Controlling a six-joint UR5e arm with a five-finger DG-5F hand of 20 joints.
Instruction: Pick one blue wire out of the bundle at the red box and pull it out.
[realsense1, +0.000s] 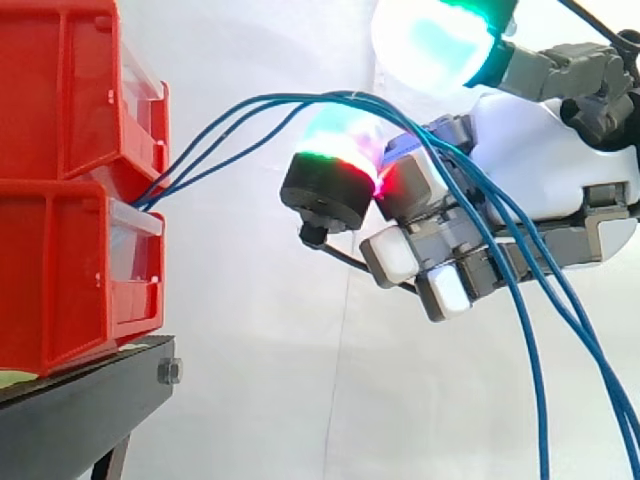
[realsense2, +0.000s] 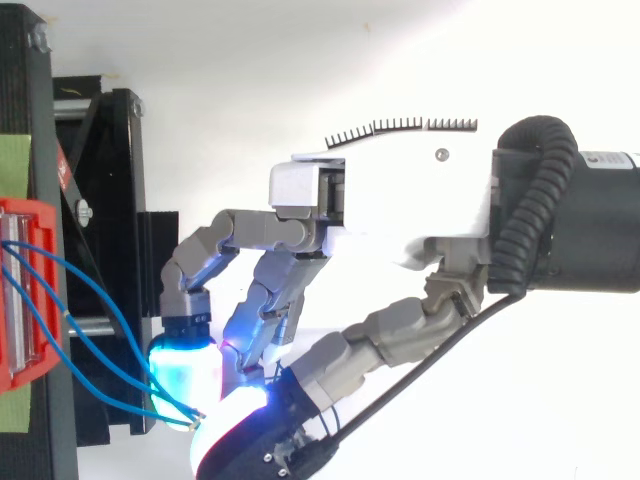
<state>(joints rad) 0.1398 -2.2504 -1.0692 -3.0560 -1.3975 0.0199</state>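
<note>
Three blue wires (realsense1: 250, 105) come out of the gap between the stacked red boxes (realsense1: 60, 100), arch upward, then drape over my hand (realsense1: 550, 150) and hang down at the lower right. My hand is to the right of the boxes, fingers curled. A red-green glowing pad (realsense1: 335, 165) presses against a red-lit fingertip (realsense1: 405, 180). From above, the wires (realsense2: 110, 312) run from the red box (realsense2: 20, 300) and meet between the cyan and white glowing pads of my hand (realsense2: 400, 190), which pinch there. I cannot tell how many wires are in the pinch.
The red boxes sit on a black stand (realsense1: 90, 400) whose frame (realsense2: 110, 200) lies left of the hand. A white curtain is behind everything. Open air separates the hand from the boxes.
</note>
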